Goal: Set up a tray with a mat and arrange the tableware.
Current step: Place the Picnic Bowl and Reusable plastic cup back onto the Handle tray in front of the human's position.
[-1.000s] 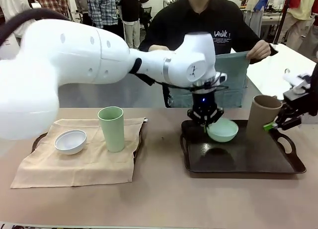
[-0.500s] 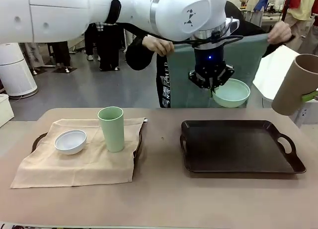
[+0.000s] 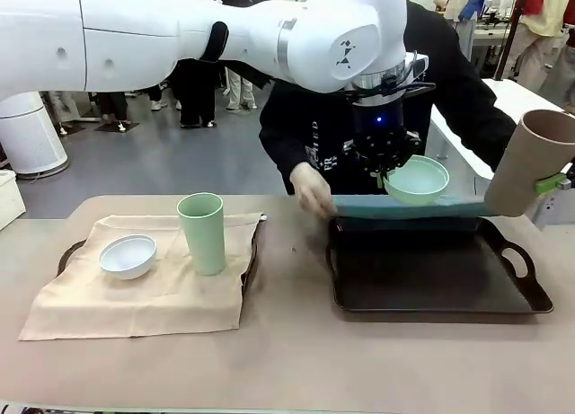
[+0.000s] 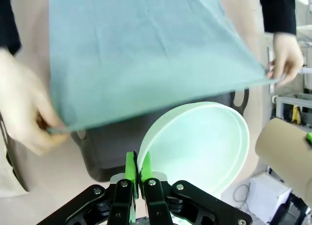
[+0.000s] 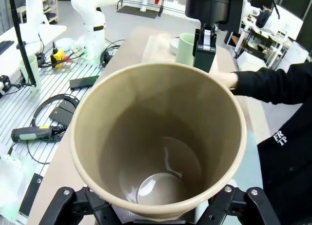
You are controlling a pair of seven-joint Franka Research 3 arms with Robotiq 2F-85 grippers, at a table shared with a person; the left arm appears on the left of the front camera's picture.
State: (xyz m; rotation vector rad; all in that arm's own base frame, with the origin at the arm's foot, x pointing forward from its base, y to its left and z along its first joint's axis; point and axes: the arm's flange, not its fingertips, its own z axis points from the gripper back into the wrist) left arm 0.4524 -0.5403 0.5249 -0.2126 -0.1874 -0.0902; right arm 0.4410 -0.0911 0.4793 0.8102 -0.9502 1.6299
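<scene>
Beige tabletop [image 3: 287, 360] carries two setups. Robot's-left one looks finished: tan mat [image 3: 144, 284] spread over a tray, white bowl [image 3: 128, 255] and pale green cup [image 3: 202, 233] standing on it, near each other but not touching. Right one is mid-step: black tray [image 3: 431, 275] is bare, and the person's hands [image 3: 310, 191] are lowering a teal mat [image 4: 146, 54] flat over its far rim, not yet settled. Left claw [image 3: 388, 167] is clenched on the rim of the mint green bowl [image 3: 417, 179], held in the air above the tray's far edge, just over the mat. Right claw [image 5: 156, 205] grips the tan-brown cup [image 3: 539, 162] around its base, mouth tilted outward, hanging off the tray's right end; wrist view looks straight into the empty cup. Judgement: roughly halfway; left to do are mat flat on the black tray, then bowl and cup set down on it. Room: tray interior is fully open, raised rim and side handles [image 3: 519, 252] are the edges to clear on descent. Bowl sits close above the mat and the person's near hand, so a drop now risks pinning the fabric or fingers. Wide bare strip of tabletop between the two trays.
</scene>
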